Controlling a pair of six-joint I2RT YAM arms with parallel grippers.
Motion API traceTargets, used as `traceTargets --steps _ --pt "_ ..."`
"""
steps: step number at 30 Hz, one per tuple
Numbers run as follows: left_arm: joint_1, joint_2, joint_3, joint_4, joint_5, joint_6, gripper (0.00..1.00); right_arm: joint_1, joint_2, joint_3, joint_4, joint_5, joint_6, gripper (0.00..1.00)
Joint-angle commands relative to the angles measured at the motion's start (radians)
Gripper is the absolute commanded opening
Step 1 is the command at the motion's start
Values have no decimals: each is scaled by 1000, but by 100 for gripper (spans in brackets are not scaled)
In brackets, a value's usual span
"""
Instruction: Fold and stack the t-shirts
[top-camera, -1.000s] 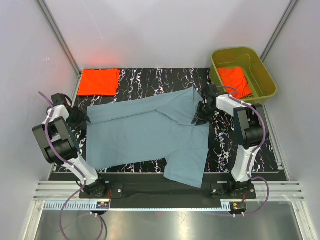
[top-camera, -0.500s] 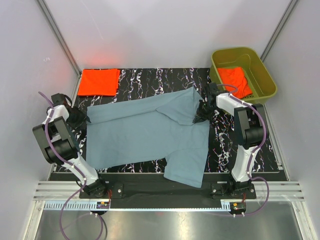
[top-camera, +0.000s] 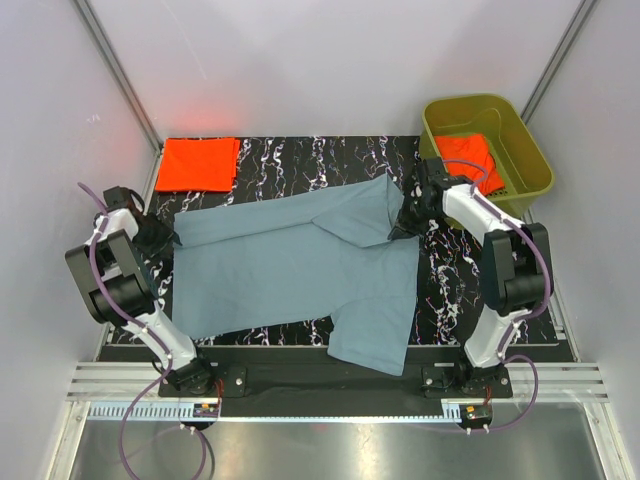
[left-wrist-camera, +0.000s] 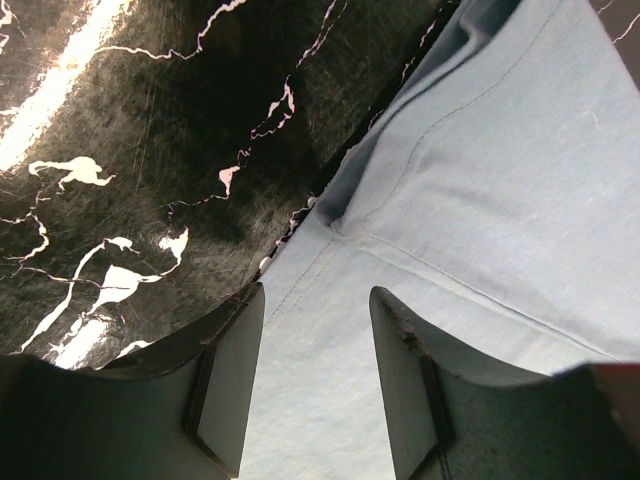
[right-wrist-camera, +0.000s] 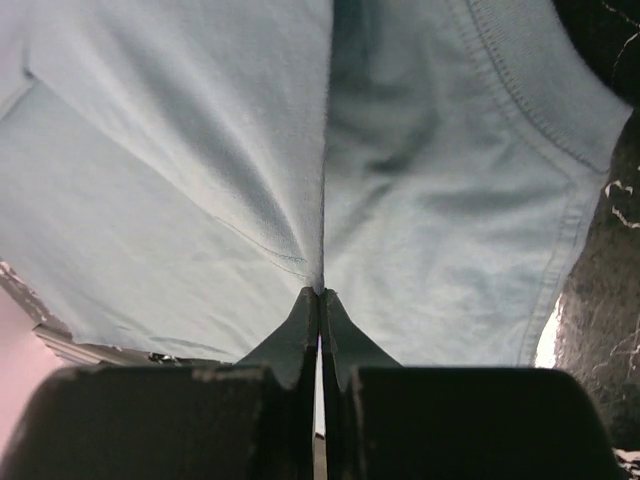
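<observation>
A large dusty blue-grey t-shirt lies spread on the black marbled table. At its right side my right gripper is shut on a pinched ridge of the cloth; in the right wrist view the closed jaws hold a crease of the blue-grey t-shirt. At the shirt's left edge sits my left gripper, open. In the left wrist view its fingers straddle the hem, my left gripper low over the blue-grey t-shirt. A folded orange-red t-shirt lies at the back left.
An olive-green tub stands at the back right with a crumpled orange-red t-shirt in it. White walls and metal posts close in the table on three sides. The shirt's lower corner hangs near the table's front edge.
My right gripper has shut on the blue-grey cloth and its arm has lifted slightly. The left arm has not moved.
</observation>
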Motion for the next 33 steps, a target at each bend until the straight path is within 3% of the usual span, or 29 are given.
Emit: traceTargets --steps 1,14,25,33 --pt "-1 7 32 33 -7 4 52 2 -68 -8 -52 -36 24 0" --pt "-1 24 43 34 -10 4 52 7 -137 -112 -26 -73 121 0" --pt "-1 -19 25 34 -19 4 52 7 -97 -145 -11 -92 133 0" --pt "-2 -42 32 25 -7 -4 52 5 -173 -137 -40 -95 113 0"
